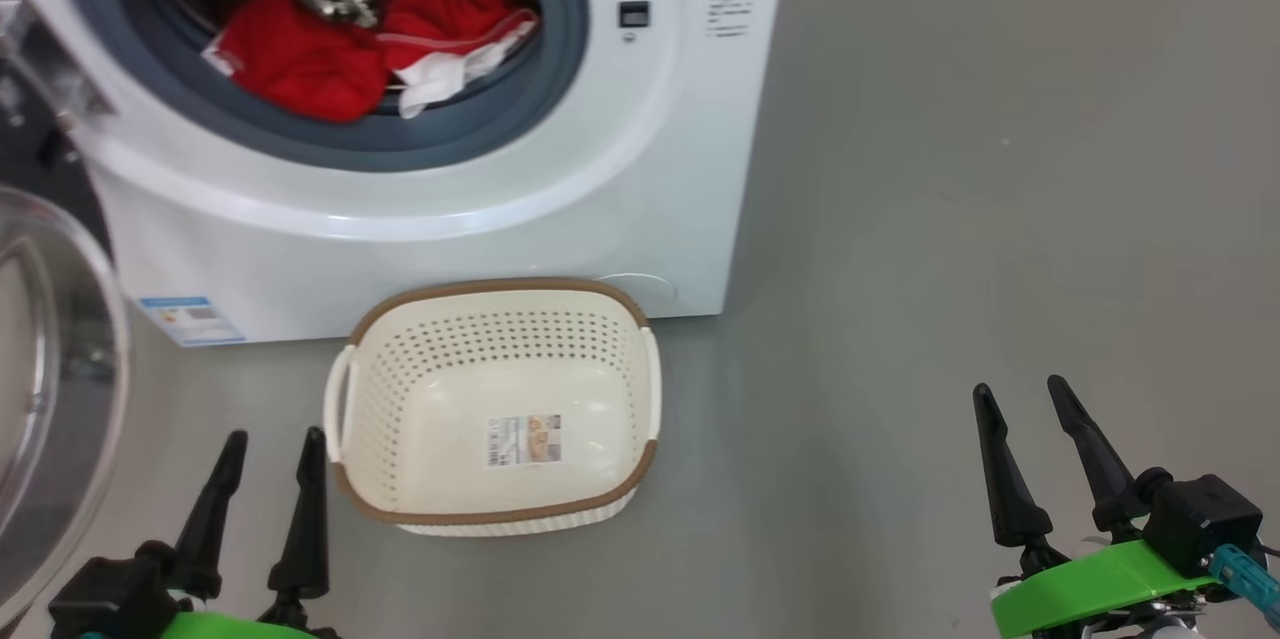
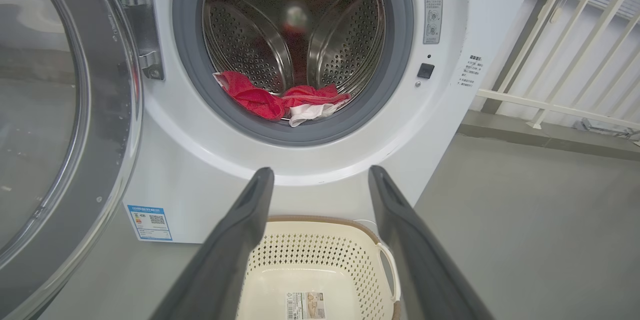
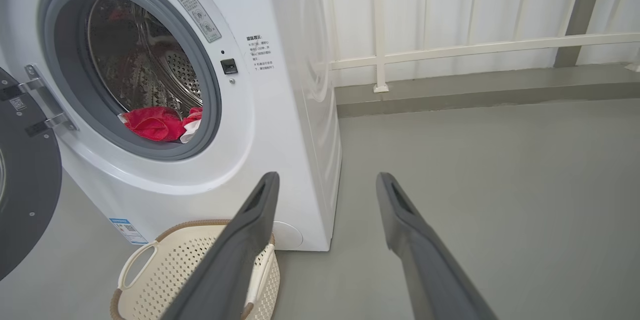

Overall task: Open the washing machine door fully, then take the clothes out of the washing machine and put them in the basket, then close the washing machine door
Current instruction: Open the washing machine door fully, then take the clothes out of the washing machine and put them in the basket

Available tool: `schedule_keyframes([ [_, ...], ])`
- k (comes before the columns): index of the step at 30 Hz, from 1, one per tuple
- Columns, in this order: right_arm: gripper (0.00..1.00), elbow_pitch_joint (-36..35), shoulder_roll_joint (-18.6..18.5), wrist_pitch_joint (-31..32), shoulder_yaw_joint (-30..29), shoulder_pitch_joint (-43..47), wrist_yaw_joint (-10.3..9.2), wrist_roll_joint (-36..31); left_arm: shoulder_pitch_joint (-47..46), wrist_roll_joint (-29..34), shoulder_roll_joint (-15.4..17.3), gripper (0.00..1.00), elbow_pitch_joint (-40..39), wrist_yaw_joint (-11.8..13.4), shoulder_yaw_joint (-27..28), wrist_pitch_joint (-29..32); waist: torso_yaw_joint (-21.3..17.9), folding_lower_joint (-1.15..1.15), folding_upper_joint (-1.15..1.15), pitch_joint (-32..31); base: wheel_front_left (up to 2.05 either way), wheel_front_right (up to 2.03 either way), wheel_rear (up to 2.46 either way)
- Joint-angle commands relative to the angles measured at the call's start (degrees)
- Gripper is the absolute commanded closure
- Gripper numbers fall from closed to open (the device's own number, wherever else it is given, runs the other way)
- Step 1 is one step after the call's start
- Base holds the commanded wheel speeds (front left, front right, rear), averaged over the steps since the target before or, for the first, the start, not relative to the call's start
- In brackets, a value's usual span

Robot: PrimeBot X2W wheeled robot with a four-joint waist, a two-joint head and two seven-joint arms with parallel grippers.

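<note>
- One washer (image 1: 600, 169), the biggest thing here, spans 10 to 12 o'clock in the head view. Its drum (image 2: 295, 24) faces the robot, so an arm can go straight in.
- Door (image 1: 40, 399) stands at 9 o'clock, swung wide on its hinge (image 2: 142, 24) and clear of the drum. I judge the opening step done, or very nearly.
- Floor (image 1: 950, 219), grey, runs from 1 to 5 o'clock.
- Basket (image 1: 500, 287) sits upright on the floor at 6 o'clock below the drum, holding no clothes. Whether its far rim touches the washer's front I cannot tell. It is probably placed there so a garment needs only a short carry down.
- Clothes (image 1: 300, 59), red with a white piece, lie at the drum's 6 o'clock. The white edge spills onto the grey seal (image 1: 450, 144), and nothing is out yet.
- Left gripper (image 1: 276, 436) at 7 o'clock has its fingers spread and holds nothing. Its wrist view lines up on the drum above the basket, so I judge this arm will reach in.
- Right gripper (image 1: 1020, 387) at 4 o'clock is likewise spread and empty, well apart from the washer, likely parked out of the way.
</note>
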Motion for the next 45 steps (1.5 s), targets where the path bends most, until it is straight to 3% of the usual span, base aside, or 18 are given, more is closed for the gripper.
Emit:
schedule_keyframes([
  [1,0.0,-1.68,-0.41,-0.38,1.17,-1.04,0.43,0.25,0.03,0.93,1.39,0.0,-2.03,0.09,1.31,-0.29,-2.13,0.0,0.0,0.58,0.0,0.0,0.0],
  [11,0.0,-1.58,-0.41,-0.38,0.33,-0.03,0.43,0.49,0.86,1.62,1.4,0.0,-2.93,0.09,0.04,-0.29,-3.52,0.0,0.0,-0.36,0.0,0.0,0.0],
  [32,0.0,-2.05,-0.41,-0.38,0.38,0.08,0.43,0.51,1.01,0.82,1.81,0.0,-4.32,0.09,-0.78,-0.29,-2.68,0.0,0.0,-0.28,0.01,-0.01,0.0],
  [45,0.0,-2.13,-0.41,-0.38,0.51,-0.36,0.43,0.6,0.52,0.51,2.0,0.0,-5.26,0.09,-1.03,-0.29,-2.31,0.0,0.0,0.35,0.87,-0.88,0.01],
])
